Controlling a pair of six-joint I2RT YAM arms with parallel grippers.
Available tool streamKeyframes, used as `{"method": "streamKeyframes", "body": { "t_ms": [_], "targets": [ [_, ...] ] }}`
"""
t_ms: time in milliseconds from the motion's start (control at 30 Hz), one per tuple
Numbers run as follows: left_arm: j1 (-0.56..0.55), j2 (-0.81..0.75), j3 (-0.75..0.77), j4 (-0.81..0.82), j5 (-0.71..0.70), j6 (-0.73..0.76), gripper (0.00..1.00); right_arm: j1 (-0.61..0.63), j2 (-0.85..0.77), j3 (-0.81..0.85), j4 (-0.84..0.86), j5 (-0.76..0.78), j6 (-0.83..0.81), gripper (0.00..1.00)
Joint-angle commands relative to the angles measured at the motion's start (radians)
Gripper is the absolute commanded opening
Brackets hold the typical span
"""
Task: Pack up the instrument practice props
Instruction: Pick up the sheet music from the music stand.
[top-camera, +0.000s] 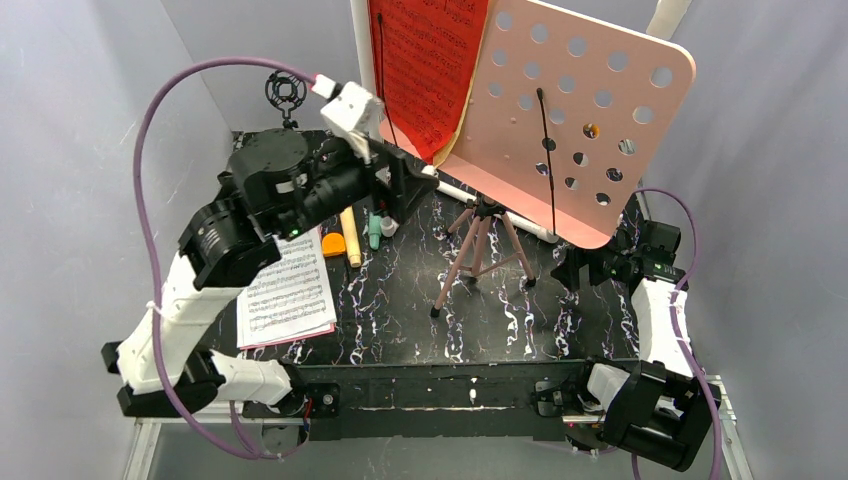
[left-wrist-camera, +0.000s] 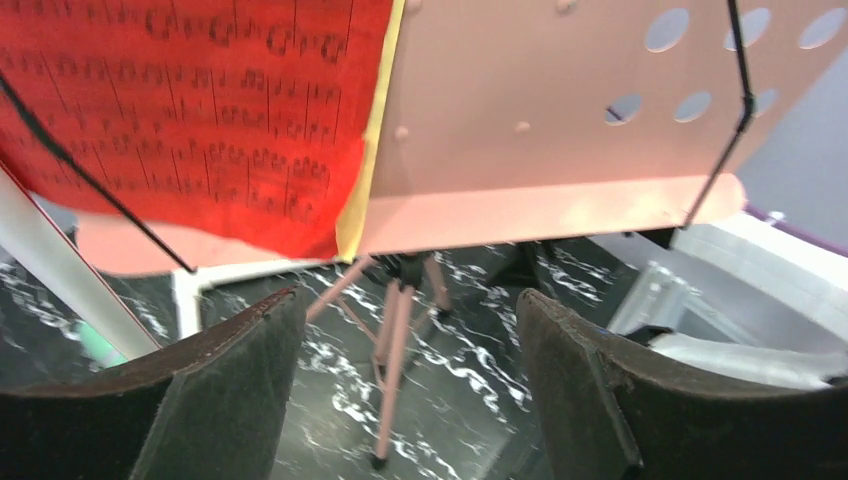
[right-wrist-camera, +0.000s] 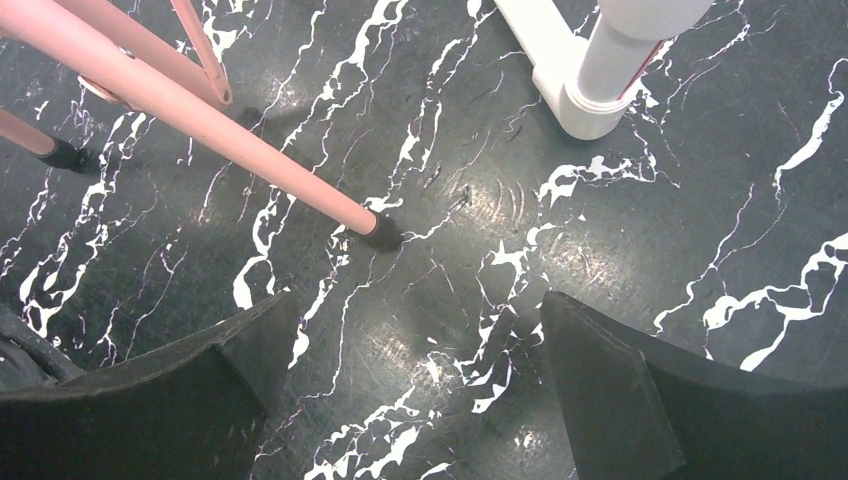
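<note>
1. Left gripper (left-wrist-camera: 410, 300): parted wide, nothing held. Pointed from bottom centre of the left wrist view up toward the stand's lower lip.
2. Just above the pads: red music sheet (left-wrist-camera: 200, 110), upper left of that view, resting against the left part of the pink music stand (left-wrist-camera: 540, 120). Yellow sheet (left-wrist-camera: 372, 130) showing as a thin strip along its right edge. Neither touched yet.
3. Likely step: lifting the red sheet off the stand. Go for its lower right corner, nearest the pads, one pad in front and one behind.
4. Mind the black retaining wire (left-wrist-camera: 80, 165) slanting across the red page. Grip clear of it and slide the paper out from under, no tugging forward.
5. Close softly; thin paper, probably quick to crease. Cannot tell whether the yellow sheet would come along.
6. Tripod legs (left-wrist-camera: 395, 370) thin, stand likely tippy. Pull slowly.
7. Right gripper (right-wrist-camera: 420, 300): spread fully, empty, low over the marbled table (right-wrist-camera: 600, 230), near one leg foot (right-wrist-camera: 380, 232). Well placed for steadying.
</note>
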Motion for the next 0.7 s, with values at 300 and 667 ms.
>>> {"method": "streamKeyframes", "body": {
  "t_ms": [300, 667],
  "targets": [
    [-0.217, 0.266, 0.252, -0.018, -0.569, 0.420, 0.72, -0.011, -0.016, 0.015, 0.033, 0.010, 0.007, 1.00],
    [-0.167, 0.262, 0.293, -0.095, -0.440, 0.256, 0.71, -0.011, -0.012, 0.012, 0.034, 0.010, 0.002, 1.00]
  ]
}}
